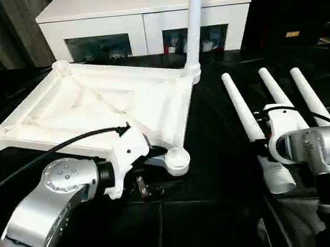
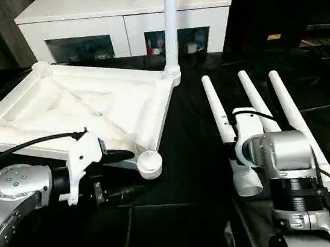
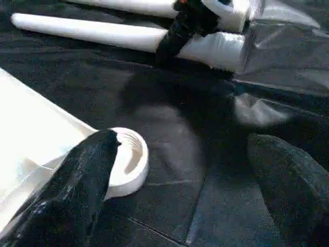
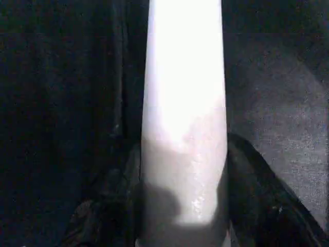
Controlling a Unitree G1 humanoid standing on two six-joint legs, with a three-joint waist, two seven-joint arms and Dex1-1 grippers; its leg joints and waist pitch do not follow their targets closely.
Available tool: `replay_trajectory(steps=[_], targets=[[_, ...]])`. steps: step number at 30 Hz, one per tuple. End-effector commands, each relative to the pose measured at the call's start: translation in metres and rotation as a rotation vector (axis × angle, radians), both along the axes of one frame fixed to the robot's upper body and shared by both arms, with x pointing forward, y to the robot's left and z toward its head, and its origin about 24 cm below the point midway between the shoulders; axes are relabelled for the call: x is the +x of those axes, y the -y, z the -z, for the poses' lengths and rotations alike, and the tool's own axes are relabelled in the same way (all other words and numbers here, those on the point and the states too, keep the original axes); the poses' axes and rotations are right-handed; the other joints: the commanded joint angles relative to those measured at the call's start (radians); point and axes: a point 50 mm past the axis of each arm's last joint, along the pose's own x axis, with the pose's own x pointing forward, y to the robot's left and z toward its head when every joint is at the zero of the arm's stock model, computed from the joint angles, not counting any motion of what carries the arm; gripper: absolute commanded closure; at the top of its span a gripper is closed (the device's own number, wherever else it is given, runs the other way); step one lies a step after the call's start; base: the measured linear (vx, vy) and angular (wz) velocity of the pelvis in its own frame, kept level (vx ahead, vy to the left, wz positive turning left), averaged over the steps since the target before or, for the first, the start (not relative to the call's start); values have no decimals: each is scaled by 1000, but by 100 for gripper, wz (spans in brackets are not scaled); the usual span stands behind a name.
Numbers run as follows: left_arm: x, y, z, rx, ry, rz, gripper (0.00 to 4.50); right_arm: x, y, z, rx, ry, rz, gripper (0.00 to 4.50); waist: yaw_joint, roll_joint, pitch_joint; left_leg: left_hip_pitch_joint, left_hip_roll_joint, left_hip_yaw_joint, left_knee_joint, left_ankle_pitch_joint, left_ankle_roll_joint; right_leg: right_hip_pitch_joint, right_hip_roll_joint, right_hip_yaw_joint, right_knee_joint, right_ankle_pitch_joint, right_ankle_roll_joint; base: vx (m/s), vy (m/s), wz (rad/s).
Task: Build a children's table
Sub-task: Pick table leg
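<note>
The upturned table top (image 1: 96, 111) lies on the black desk (image 1: 220, 171), one leg (image 1: 194, 22) upright at its far corner. The left pincer (image 3: 180, 170), spread wide, flanks the near corner socket (image 3: 128, 159). Across open desk, the right pincer (image 4: 182, 206) pinches the nearest loose leg (image 1: 252, 130).

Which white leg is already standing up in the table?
The leg screwed upright into the tabletop's far corner; the other three legs lie flat on the black surface.

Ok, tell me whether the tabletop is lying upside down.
Upside down: the tabletop shows its ribbed underside, with one leg standing up from a far corner.
</note>
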Motion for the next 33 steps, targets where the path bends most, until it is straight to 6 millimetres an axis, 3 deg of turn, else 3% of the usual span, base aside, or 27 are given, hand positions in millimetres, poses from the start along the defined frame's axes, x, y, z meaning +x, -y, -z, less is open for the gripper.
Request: replay_trajectory(steps=[1, 8, 10, 11, 12, 13, 15, 16, 17, 22, 23, 24, 28, 33], targets=[[6, -3, -9, -23, 47, -35, 0, 5, -1, -17, 25, 74, -11, 266, 3, -1, -62, 2, 28, -7, -67, -100, -40, 49, -50, 34, -63, -145, -201, 0, 0, 0], [27, 0, -31, -255, 119, -179, 0, 24, -4, -78, 182, 570, 16, 267, 6, -4, -64, 4, 28, -5, -63, -115, -30, 47, -54, 36, -65, -170, -199, 0, 0, 0], [37, 3, -43, -372, 134, -250, 0, 24, -13, -100, 254, 770, -47, 267, 6, -8, -64, 1, 28, -6, -64, -107, -20, 49, -52, 35, -64, -161, -198, 0, 0, 0], [41, 4, -49, -430, 136, -279, 0, 23, -18, -106, 289, 821, -80, 267, 7, -6, -65, 1, 29, -3, -62, -114, -19, 48, -53, 36, -65, -161, -201, 0, 0, 0], [46, 7, -56, -489, 129, -309, 0, 21, -25, -110, 342, 845, -132, 267, 8, -11, -67, 2, 29, -4, -61, -109, -12, 50, -52, 34, -65, -144, -211, 0, 0, 0], [48, 8, -60, -521, 122, -324, 0, 19, -29, -112, 375, 853, -162, 267, 12, -7, -67, 2, 29, -6, -61, -112, -3, 51, -51, 34, -63, -138, -217, 0, 0, 0], [54, 15, -71, -613, 97, -328, 0, 12, -44, -114, 479, 864, -286, 267, 9, -15, -64, -3, 27, -7, -63, -116, 7, 53, -49, 33, -64, -145, -211, 0, 0, 0], [55, 17, -74, -639, 88, -322, 0, 10, -48, -114, 510, 865, -320, 267, 14, -13, -65, 0, 28, -7, -60, -116, 12, 51, -53, 33, -66, -151, -214, 0, 0, 0], [56, 24, -81, -696, 61, -286, 0, 5, -57, -115, 586, 868, -380, 267, 15, -17, -64, -3, 27, -7, -61, -114, 19, 53, -52, 33, -68, -161, -213, 0, 0, 0], [55, 43, -96, -784, -45, -186, 0, -3, -71, -113, 726, 854, -525, 267, 23, -21, -65, -5, 27, -6, -59, -88, 21, 52, -53, 32, -66, -169, -208, 0, 0, 0], [56, 46, -98, -793, -59, -182, 0, -5, -72, -112, 737, 852, -549, 267, 25, -21, -66, -4, 27, -7, -59, -86, 22, 52, -54, 32, -68, -169, -208, 0, 0, 0], [57, 49, -101, -809, -72, -177, 0, -6, -74, -111, 744, 847, -570, 267, 26, -28, -65, -5, 27, -6, -59, -83, 24, 52, -53, 32, -70, -170, -205, 0, 0, 0], [60, 57, -104, -784, -103, -169, 0, -14, -82, -108, 758, 814, -668, 267, 30, -30, -63, -8, 29, -9, -62, -74, 24, 53, -57, 31, -72, -203, -178, 0, 0, 0], [61, 63, -106, -792, -117, -177, 0, -17, -87, -104, 739, 789, -710, 268, 27, -33, -63, -10, 29, -10, -61, -72, 20, 53, -57, 30, -75, -213, -170, 0, 0, 0]])
